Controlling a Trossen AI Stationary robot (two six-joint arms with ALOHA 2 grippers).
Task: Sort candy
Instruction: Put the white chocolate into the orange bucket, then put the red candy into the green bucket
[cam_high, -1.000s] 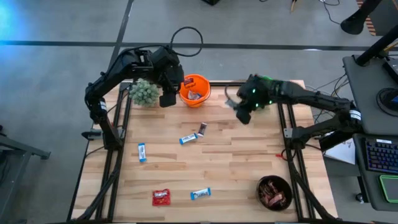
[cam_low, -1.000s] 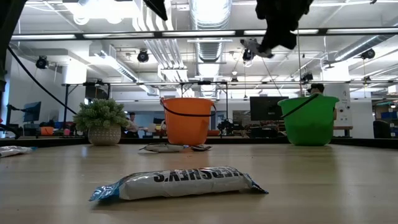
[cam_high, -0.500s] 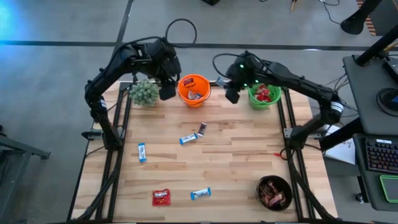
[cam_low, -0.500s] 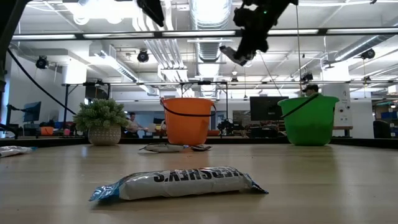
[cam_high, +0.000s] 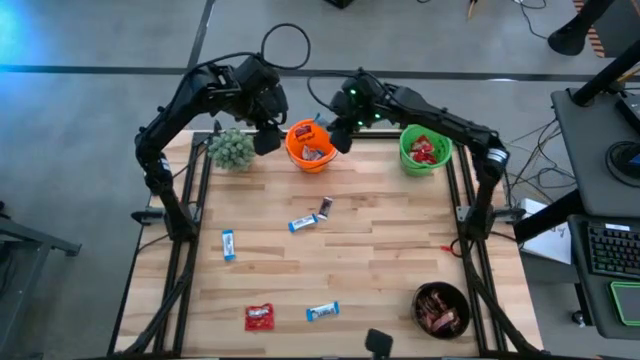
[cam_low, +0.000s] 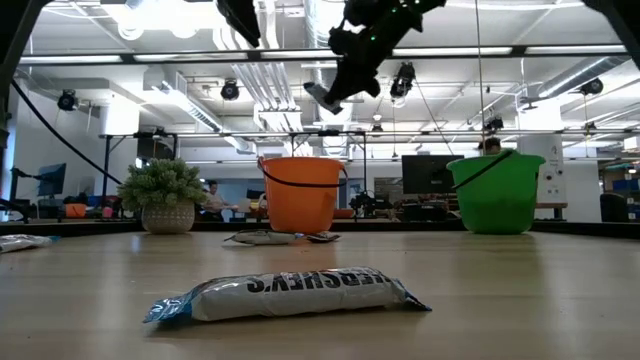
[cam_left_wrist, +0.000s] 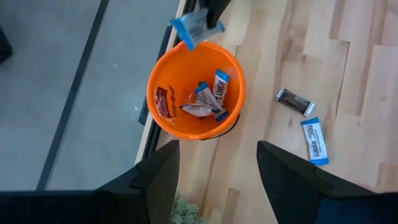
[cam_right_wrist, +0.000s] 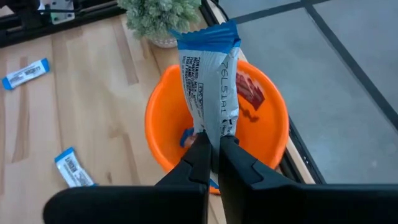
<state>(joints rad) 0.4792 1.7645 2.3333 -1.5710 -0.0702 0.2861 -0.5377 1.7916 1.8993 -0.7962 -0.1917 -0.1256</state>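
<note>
My right gripper (cam_right_wrist: 212, 146) hangs over the orange bucket (cam_high: 313, 145), shut on a blue-and-white candy bar (cam_right_wrist: 210, 68). The same bar (cam_left_wrist: 196, 26) shows above the bucket's far rim in the left wrist view. The bucket (cam_left_wrist: 196, 90) holds blue-and-white bars and a red packet. My left gripper (cam_high: 265, 140) is open, high up between the plant (cam_high: 232, 150) and the orange bucket. On the table lie blue-and-white bars (cam_high: 303, 222) (cam_high: 229, 244) (cam_high: 322, 312), a dark bar (cam_high: 325, 207) and a red packet (cam_high: 259, 317). My right gripper pinches the blue-and-white bar between its two fingers at one end (cam_right_wrist: 211, 124). The rest of the bar sticks out beyond the fingertips. The bar is lifted clear, above the orange bucket's opening.
A green bucket (cam_high: 424, 150) with red packets stands at the far right. A dark bowl (cam_high: 441, 308) of brown bars sits at the near right corner. The potted plant stands left of the orange bucket. Bare wood lies in the table's middle and right.
My right gripper, carrying the blue-and-white bar, has swung from beside the green bucket toward the table's left and far edge. It now stands over the orange bucket. The candy on the table has stayed in place.
</note>
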